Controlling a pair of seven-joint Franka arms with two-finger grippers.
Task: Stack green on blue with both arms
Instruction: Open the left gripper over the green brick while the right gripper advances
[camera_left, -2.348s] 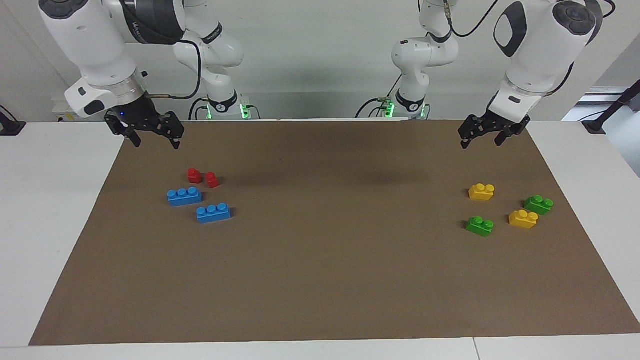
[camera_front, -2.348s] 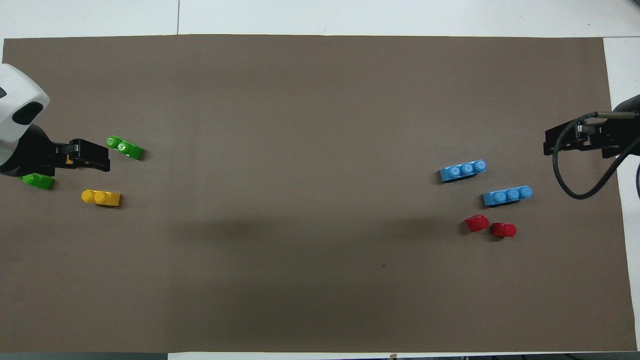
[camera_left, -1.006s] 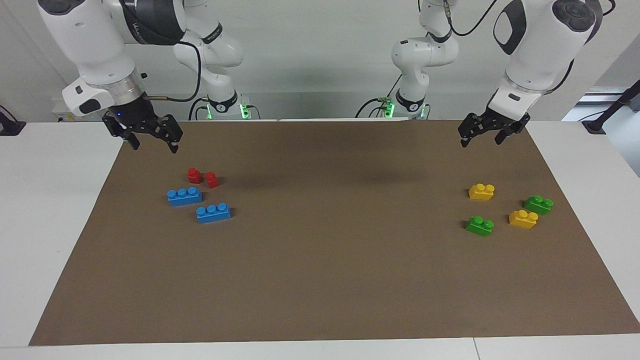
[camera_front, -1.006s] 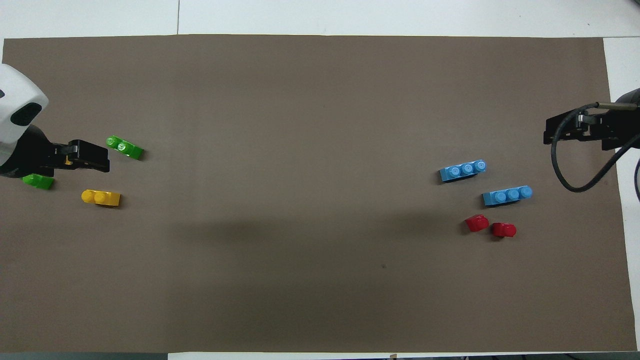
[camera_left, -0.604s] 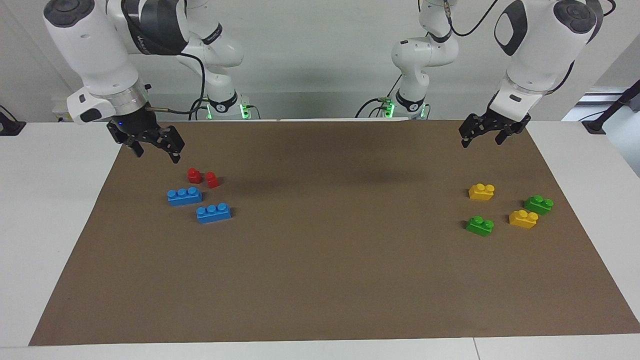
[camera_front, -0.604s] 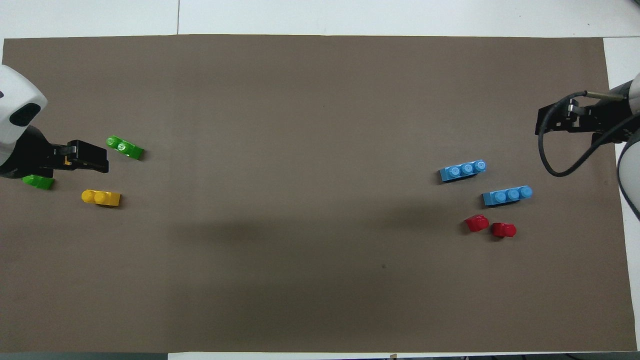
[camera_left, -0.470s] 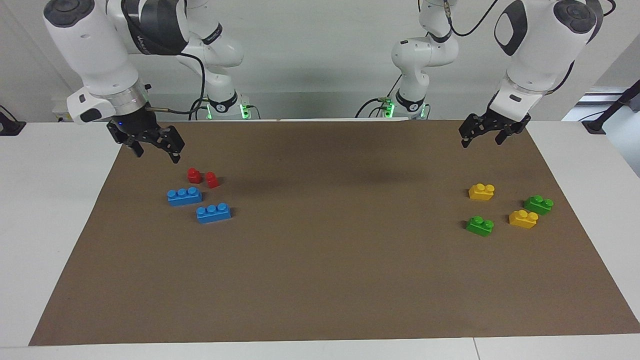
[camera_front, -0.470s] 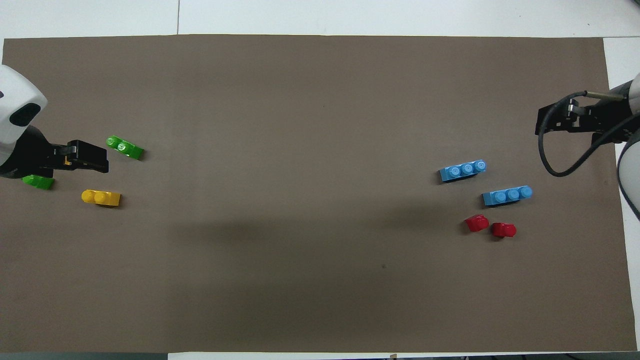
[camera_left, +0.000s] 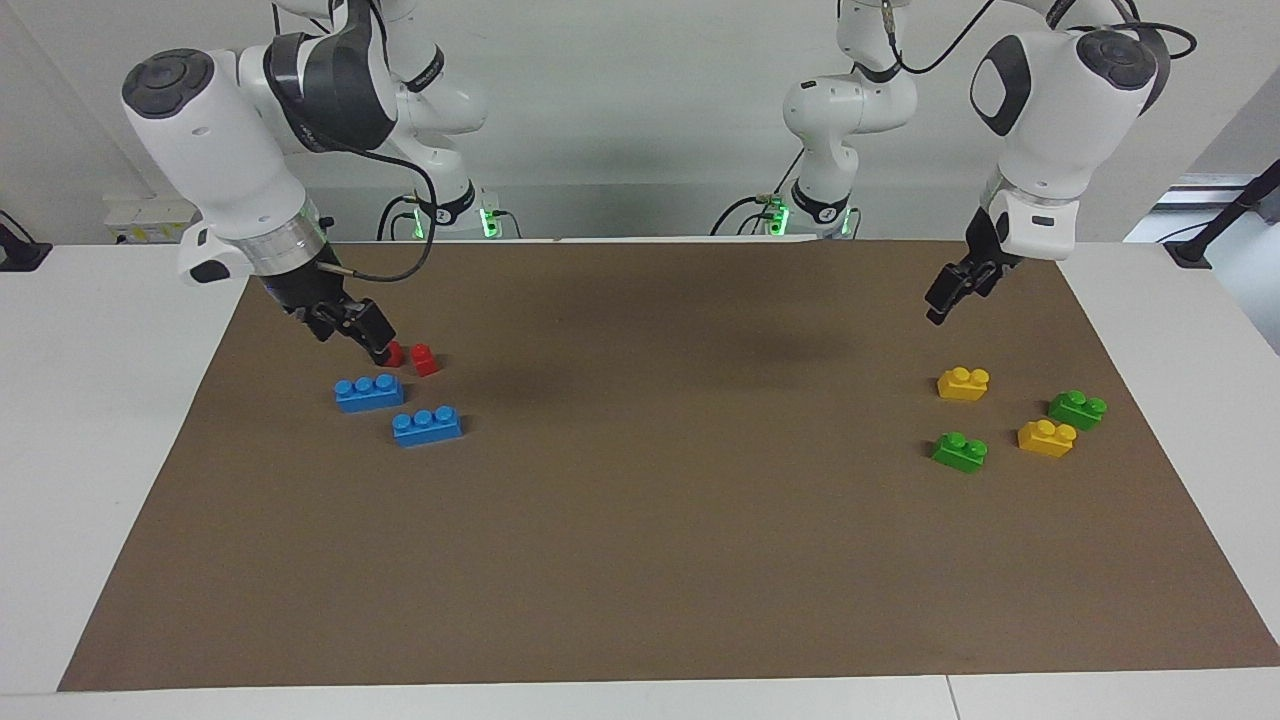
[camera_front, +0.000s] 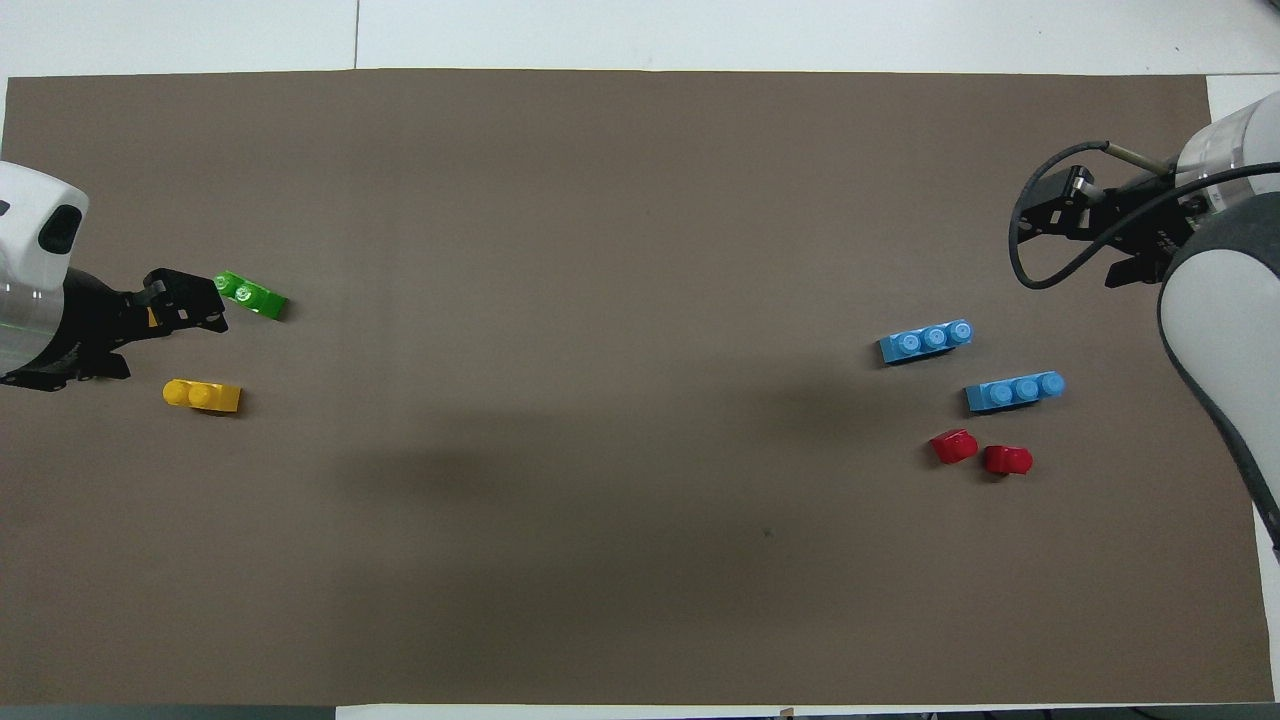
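Note:
The bright green two-stud brick (camera_left: 960, 452) (camera_front: 250, 294) lies on the brown mat toward the left arm's end. Two alike blue three-stud bricks lie toward the right arm's end, one (camera_left: 369, 392) (camera_front: 1015, 390) nearer to the robots than the other (camera_left: 427, 425) (camera_front: 926, 342). My right gripper (camera_left: 352, 340) (camera_front: 1075, 225) is open and empty, raised over the mat, off to the side of the red and blue bricks. My left gripper (camera_left: 940, 300) (camera_front: 195, 300) is open and empty, raised over the mat, apart from the bricks.
Two small red bricks (camera_left: 425, 359) lie just nearer to the robots than the blue ones. Two yellow bricks (camera_left: 963, 383) (camera_left: 1046, 438) and a darker green brick (camera_left: 1077, 409) lie around the bright green one. The left arm hides the darker green brick in the overhead view.
My right gripper has come down and moved toward the red and blue bricks, with its wrist turned. My left gripper has turned and dropped a little. No brick has moved.

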